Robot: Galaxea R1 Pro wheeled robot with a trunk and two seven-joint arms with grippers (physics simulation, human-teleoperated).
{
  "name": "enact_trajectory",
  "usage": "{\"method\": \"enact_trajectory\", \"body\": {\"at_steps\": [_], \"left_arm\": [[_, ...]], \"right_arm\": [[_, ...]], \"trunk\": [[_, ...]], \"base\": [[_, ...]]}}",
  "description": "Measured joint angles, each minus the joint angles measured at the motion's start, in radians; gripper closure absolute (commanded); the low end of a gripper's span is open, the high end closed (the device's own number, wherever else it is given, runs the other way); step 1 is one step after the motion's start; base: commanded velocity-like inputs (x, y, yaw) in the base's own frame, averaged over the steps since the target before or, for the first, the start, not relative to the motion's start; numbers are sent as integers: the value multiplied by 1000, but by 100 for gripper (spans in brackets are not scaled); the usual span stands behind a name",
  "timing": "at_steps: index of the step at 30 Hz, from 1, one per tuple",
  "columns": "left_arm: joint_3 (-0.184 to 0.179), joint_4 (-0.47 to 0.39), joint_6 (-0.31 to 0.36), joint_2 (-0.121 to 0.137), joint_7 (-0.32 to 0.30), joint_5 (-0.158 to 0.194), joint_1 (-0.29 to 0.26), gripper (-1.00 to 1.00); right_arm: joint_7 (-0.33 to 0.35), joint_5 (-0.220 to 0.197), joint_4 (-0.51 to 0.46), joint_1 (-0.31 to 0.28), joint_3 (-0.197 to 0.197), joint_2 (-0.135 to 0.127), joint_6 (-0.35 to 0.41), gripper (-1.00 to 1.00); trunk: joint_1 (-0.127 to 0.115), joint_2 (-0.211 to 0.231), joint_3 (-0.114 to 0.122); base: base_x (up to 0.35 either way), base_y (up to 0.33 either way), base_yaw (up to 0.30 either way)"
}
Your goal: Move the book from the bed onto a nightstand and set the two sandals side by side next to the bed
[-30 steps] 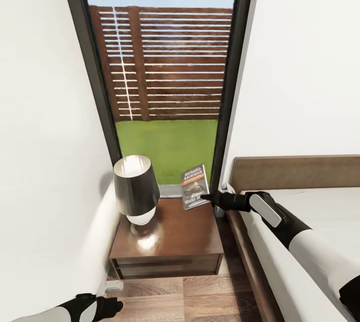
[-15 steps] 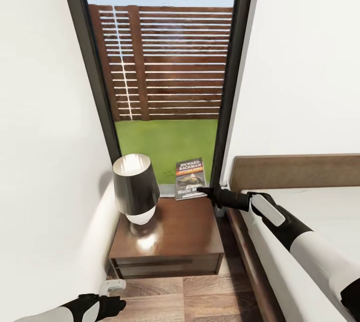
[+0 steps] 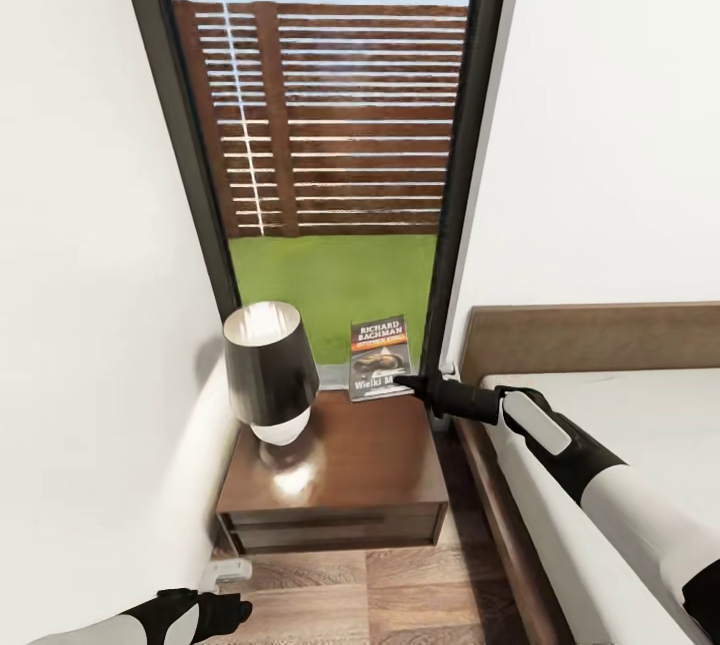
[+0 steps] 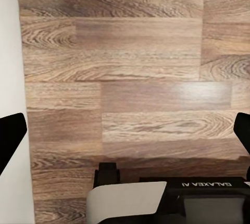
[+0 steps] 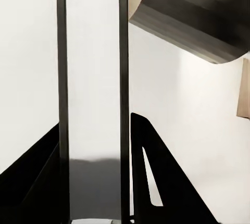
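Note:
The book point(image 3: 380, 355) is held in the air above the back of the nightstand point(image 3: 350, 470), its "Richard Bachman" cover facing up towards me. My right gripper point(image 3: 405, 383) reaches in from the bed point(image 3: 640, 425) side and is shut on the book's lower right corner. The right wrist view shows the book point(image 5: 91, 78) edge-on between the dark fingers point(image 5: 166, 182). My left gripper point(image 3: 225, 610) hangs low at the left, open over the wood floor point(image 4: 135, 67), nothing between its fingers point(image 4: 10, 140). The sandals are out of view.
A black-shaded lamp point(image 3: 268, 370) with a white base takes up the nightstand's left half. White walls close in on both sides of the tall window point(image 3: 330, 175). The brown headboard point(image 3: 590, 340) stands right of the nightstand. A strip of plank floor point(image 3: 400, 595) runs between nightstand and bed.
The book has swung from tilted to straighter and moved a little left above the nightstand's back edge, carried by the right gripper. The head view has shifted slightly.

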Motion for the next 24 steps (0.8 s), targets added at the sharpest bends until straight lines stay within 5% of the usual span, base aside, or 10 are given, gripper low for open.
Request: {"method": "enact_trajectory", "body": {"at_steps": [12, 24], "left_arm": [[0, 0, 0, 0, 0, 0, 0, -100], [0, 0, 0, 0, 1, 0, 0, -100]], "right_arm": [[5, 0, 0, 18, 0, 1, 2, 100], [17, -8, 0, 19, -1, 1, 92, 100]], "trunk": [[46, -84, -57], [92, -168, -113]], "base": [[0, 0, 0], [0, 0, 0]]}}
